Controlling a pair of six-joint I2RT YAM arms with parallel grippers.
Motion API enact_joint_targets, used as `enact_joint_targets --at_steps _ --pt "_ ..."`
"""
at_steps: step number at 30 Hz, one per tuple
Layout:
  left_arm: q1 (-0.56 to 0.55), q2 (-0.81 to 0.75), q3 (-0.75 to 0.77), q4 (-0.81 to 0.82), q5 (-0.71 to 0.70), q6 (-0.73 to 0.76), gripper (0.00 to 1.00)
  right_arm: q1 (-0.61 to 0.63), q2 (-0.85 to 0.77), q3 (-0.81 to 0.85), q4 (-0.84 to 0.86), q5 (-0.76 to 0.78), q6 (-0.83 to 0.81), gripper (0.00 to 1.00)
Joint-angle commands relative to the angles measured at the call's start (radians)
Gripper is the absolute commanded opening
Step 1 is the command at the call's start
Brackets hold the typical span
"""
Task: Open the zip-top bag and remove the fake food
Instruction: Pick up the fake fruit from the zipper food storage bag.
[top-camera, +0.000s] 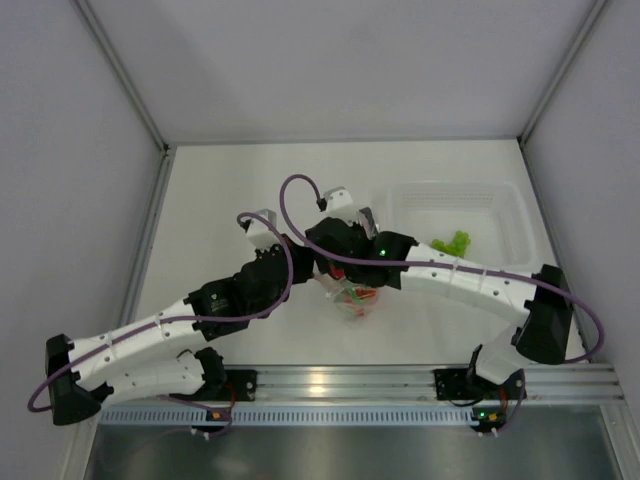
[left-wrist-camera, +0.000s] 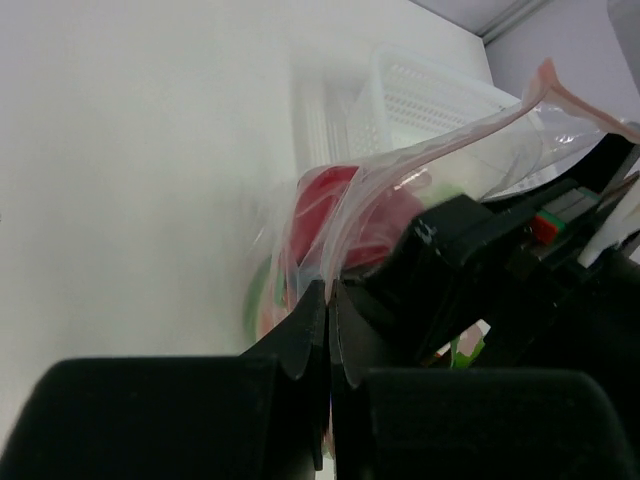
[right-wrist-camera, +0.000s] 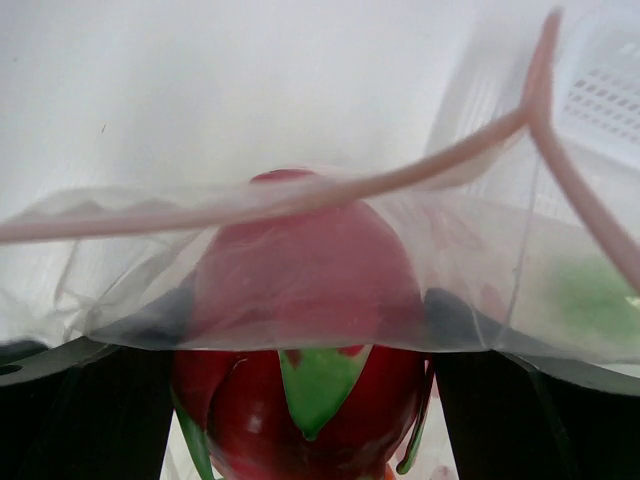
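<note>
The zip-top bag (top-camera: 355, 298) hangs between both grippers at the table's middle, its pinkish zip strip (right-wrist-camera: 300, 195) parted. My left gripper (left-wrist-camera: 328, 290) is shut on the bag's clear film near the rim; in the top view it (top-camera: 312, 268) sits at the bag's left. My right gripper (right-wrist-camera: 300, 320) reaches into the bag mouth, its fingers on both sides of the magenta dragon fruit (right-wrist-camera: 300, 400) with green tips; in the top view it (top-camera: 338, 272) is just above the bag. Red-orange pieces (top-camera: 352, 296) show inside the bag. Green leafy pieces (top-camera: 452, 243) lie in the tub.
A rigid clear tub (top-camera: 500, 210) stands right of the bag, close behind the right arm; it also shows in the left wrist view (left-wrist-camera: 430, 90). White walls enclose the table on three sides. A metal rail (top-camera: 330, 380) runs along the near edge.
</note>
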Motion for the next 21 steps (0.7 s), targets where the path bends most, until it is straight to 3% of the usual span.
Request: enact_joint_targets --at_steps 1,9,17,21 --pt "-0.016 -0.007 0.044 0.046 0.022 0.008 0.0 0.0 0.079 0.152 -0.002 0.095 0.041 0.13" --pt "-0.016 -0.035 0.048 0.045 0.016 0.049 0.0 -0.053 0.178 0.27 -0.021 0.074 0.077 0.13" --pt "-0.016 -0.024 0.03 0.056 0.015 0.032 0.0 -0.124 0.04 0.266 0.024 0.0 0.097 0.11" --pt "-0.019 -0.018 0.014 0.091 0.018 0.017 0.0 -0.159 -0.043 0.165 0.107 -0.032 0.133 0.08"
